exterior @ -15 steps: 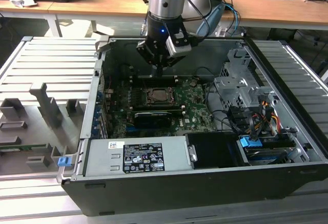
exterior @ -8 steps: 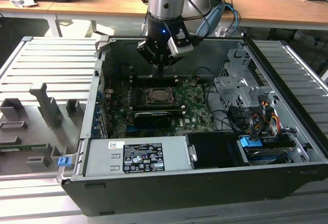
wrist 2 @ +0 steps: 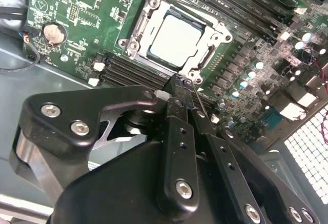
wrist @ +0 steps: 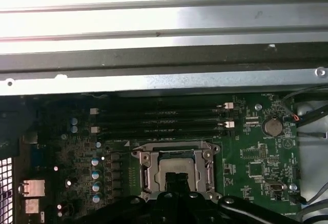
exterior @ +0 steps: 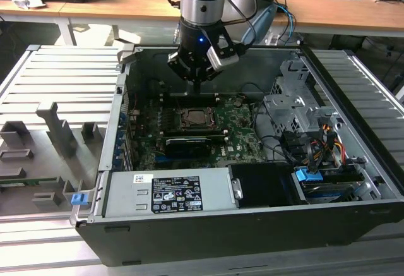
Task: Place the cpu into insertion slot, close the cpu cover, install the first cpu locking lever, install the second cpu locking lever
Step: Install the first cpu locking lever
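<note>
Above mobo (exterior: 243, 131), tool (exterior: 197, 88), second wrist view: cpu (wrist 2: 177, 39) seated, cpu cover (wrist 2: 145, 14) down

In the first wrist view my gripper (wrist: 177, 184) is hiding the near part of the cpu (wrist: 171, 165) and the near side of the cpu cover (wrist: 145, 172). In the exterior view the socket (exterior: 196, 118) is showing too small for me to be telling cpu from cpu cover.
</note>
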